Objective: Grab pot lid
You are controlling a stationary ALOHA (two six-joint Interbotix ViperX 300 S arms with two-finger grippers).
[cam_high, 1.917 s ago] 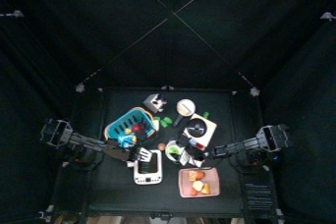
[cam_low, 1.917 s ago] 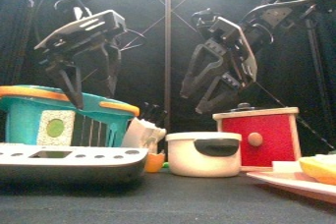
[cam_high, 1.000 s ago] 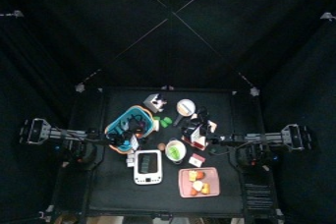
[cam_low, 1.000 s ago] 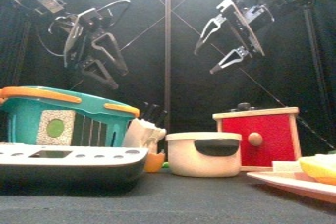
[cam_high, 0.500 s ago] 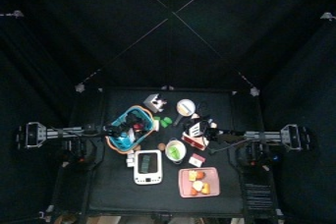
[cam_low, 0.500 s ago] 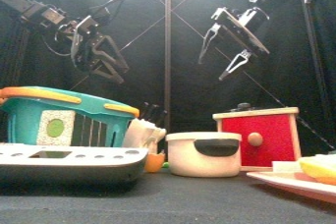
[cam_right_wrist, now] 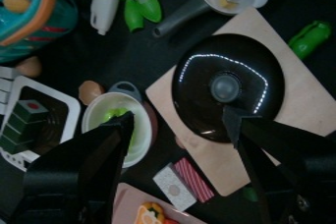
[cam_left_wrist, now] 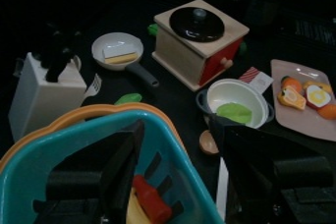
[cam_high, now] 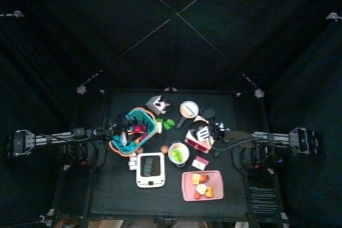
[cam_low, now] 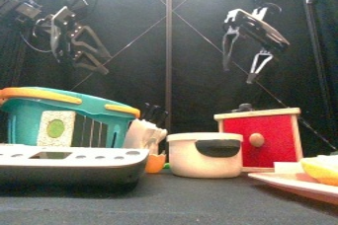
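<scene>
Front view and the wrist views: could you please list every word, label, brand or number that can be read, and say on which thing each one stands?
No text can be read in any view.
Basket: a pale label on its front, print too blurred to read.
Small striped packet: red and white stripes, no legible words.
Red box, white pot: no markings visible.

Plate cut by front view's edge; left pincer dark, jaw spread unclear.
</scene>
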